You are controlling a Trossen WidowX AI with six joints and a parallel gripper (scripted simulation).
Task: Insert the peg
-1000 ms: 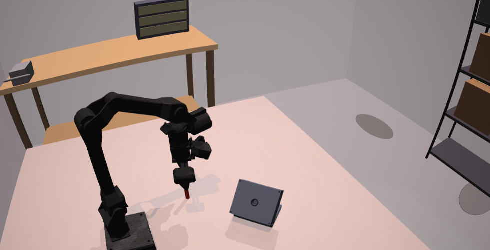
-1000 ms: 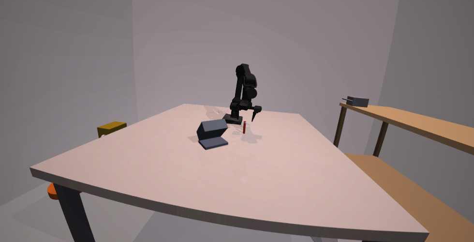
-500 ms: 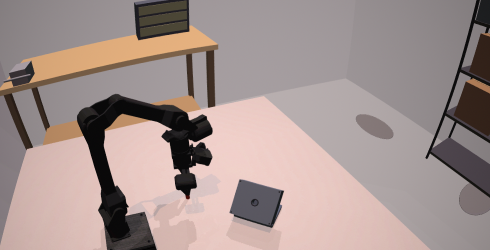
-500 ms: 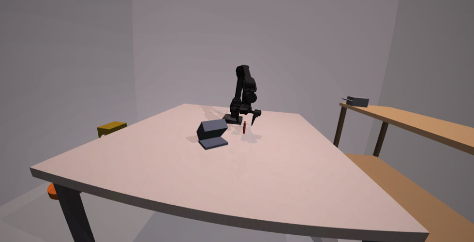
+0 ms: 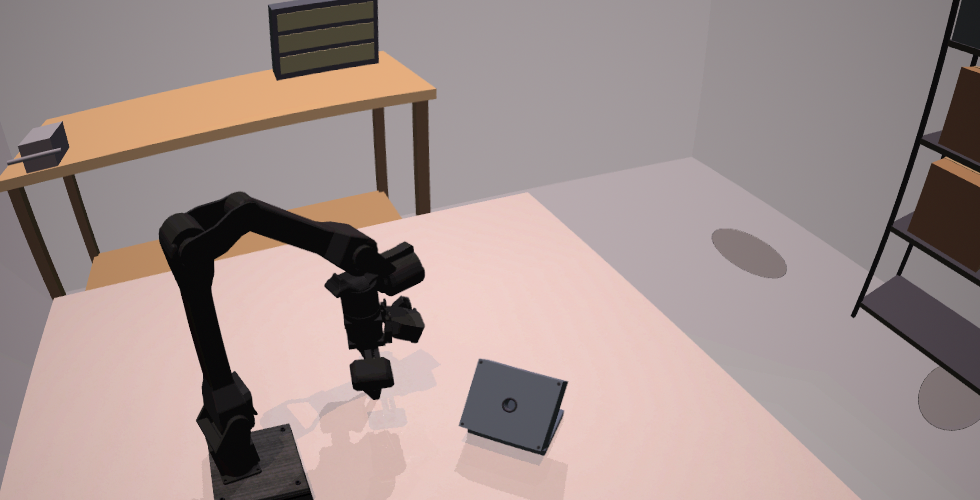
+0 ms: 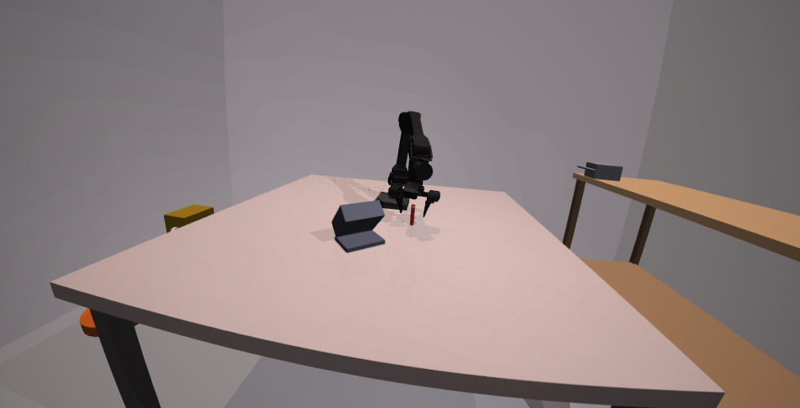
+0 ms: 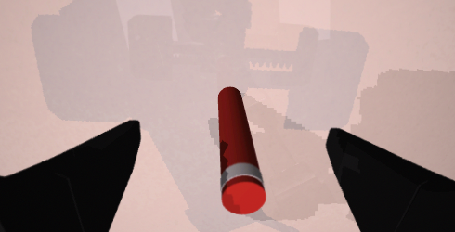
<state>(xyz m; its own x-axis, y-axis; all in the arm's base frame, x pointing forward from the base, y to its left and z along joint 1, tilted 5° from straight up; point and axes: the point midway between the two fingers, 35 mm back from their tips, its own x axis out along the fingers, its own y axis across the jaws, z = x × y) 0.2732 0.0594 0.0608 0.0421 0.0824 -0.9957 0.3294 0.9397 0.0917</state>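
Hand above the sloped panel's neighbour, the red peg

Top: hand (image 5: 372, 395) hides the peg, sloped panel (image 5: 493, 386) beyond; exterior: peg (image 6: 412, 215) upright on the surface (image 6: 392, 293); wrist: fingers spread, peg (image 7: 237, 138) between, best centred before closing

Grey walls (image 5: 548, 50) (image 6: 447, 41), seemingly plain, behind wooden workbench (image 5: 205, 105) (image 6: 700, 203)
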